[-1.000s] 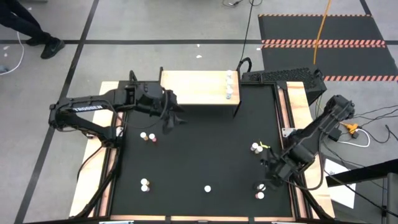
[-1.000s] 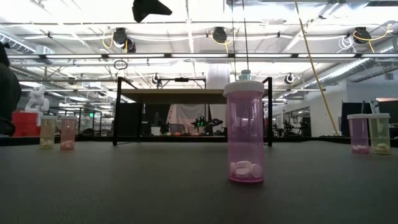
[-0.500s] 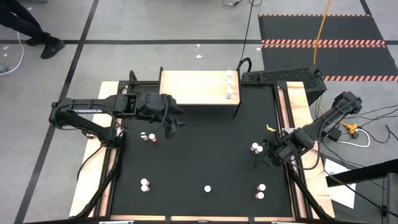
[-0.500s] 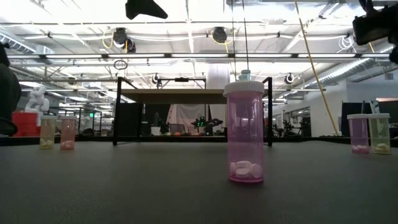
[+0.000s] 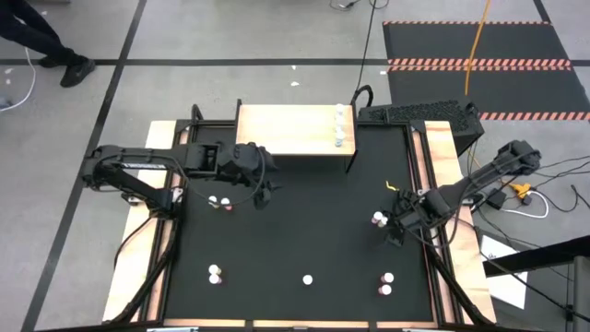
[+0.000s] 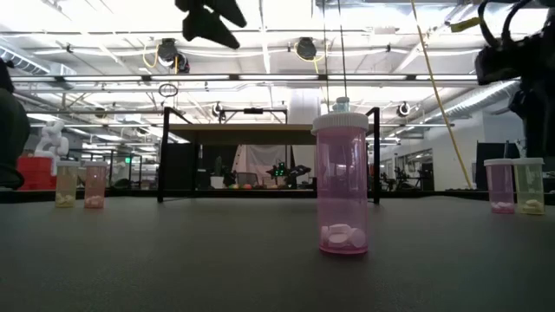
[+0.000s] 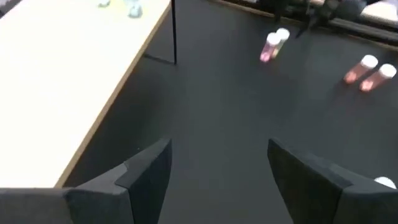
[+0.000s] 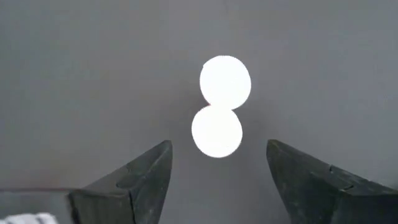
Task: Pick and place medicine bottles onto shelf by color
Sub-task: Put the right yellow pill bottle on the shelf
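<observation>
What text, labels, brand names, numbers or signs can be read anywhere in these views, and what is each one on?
None can be read.
Left arm: pale lettering along its link, too small to read.
Medicine bottles: no labels show.
Shelf: bare wood, no marking.
Green sign in the room behind: too blurred to read.

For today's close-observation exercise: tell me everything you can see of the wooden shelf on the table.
The shelf is a light tan rectangular board, wood by its look, raised level on thin black legs at the black mat's far edge. Its top is mostly bare; a few small bottles stand in a row near its right end. The left gripper, open, hangs just in front, not touching it.
</observation>
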